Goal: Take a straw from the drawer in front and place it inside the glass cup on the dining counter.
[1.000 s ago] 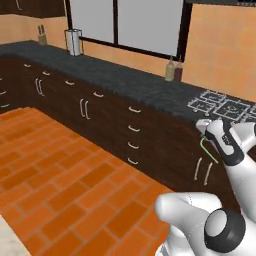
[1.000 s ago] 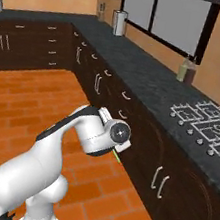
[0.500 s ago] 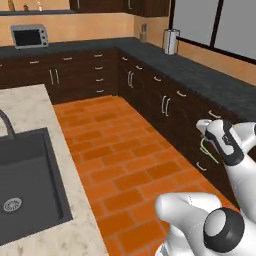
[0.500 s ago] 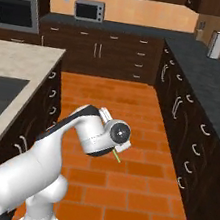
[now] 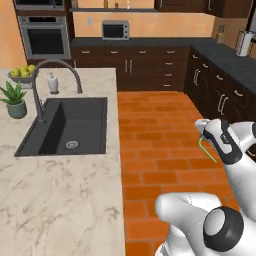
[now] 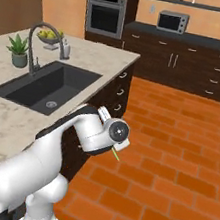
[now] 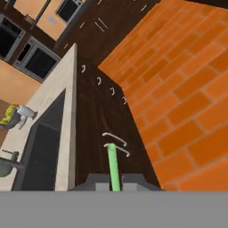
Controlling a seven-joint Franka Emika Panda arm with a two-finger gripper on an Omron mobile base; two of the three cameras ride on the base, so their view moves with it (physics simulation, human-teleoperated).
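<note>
My gripper is shut on the thin green straw, held out over the orange brick floor to the right of the dining counter. In the right base view the straw pokes down below the gripper, beside the counter's dark base. From the hand view the straw rises between the two fingertips of the gripper, pointing along the counter's dark wooden side. The glass cup and the drawer are out of view.
A dark inset sink with a curved tap sits in the counter. A white soap bottle, a potted plant and a fruit bowl stand behind it. Dark cabinets line the far wall and the right side.
The whole picture has swung round with the base: the black counter and cupboards gave way to the dining counter and sink. The gripper stays shut on the straw.
</note>
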